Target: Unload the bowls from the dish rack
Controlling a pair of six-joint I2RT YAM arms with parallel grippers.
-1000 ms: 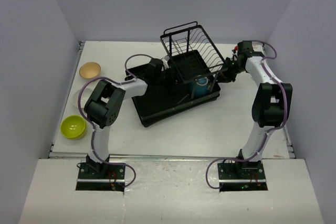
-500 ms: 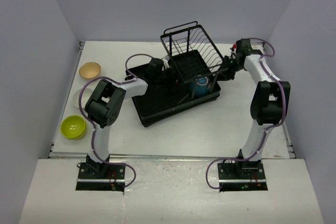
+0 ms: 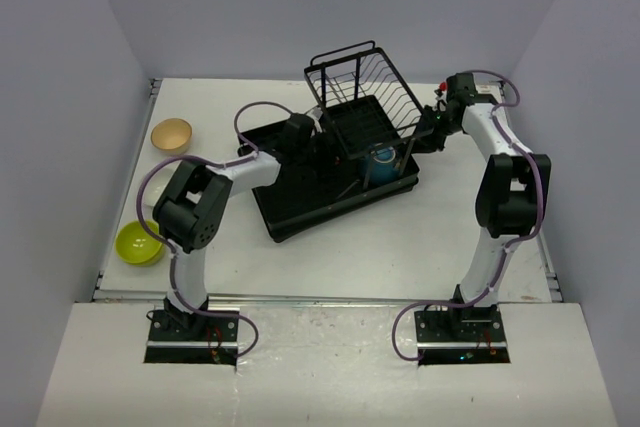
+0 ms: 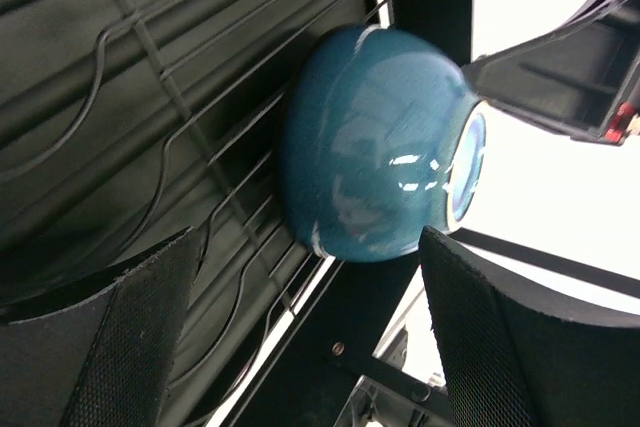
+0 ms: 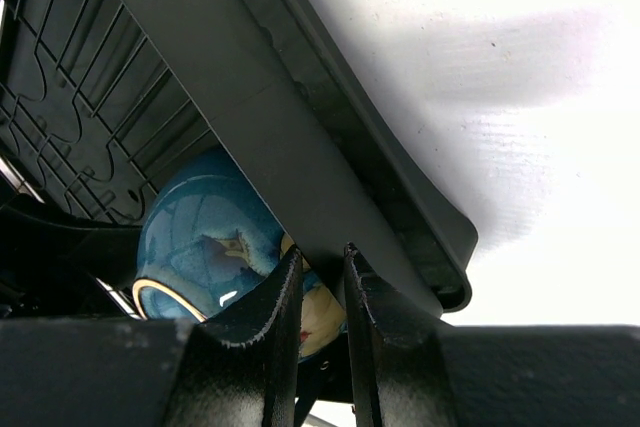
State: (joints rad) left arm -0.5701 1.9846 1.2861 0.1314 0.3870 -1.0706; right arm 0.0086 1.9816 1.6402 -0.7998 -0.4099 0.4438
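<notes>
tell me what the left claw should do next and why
Probably ease the left claw forward so its open fingers straddle the dark blue bowl. The bowl lies on its side in the dish rack, just ahead of the fingers and untouched, while the right claw grips the rack's rim.

Bright even light, soft shadows, glare on blue bowl (image 4: pixel 375 142)
</notes>
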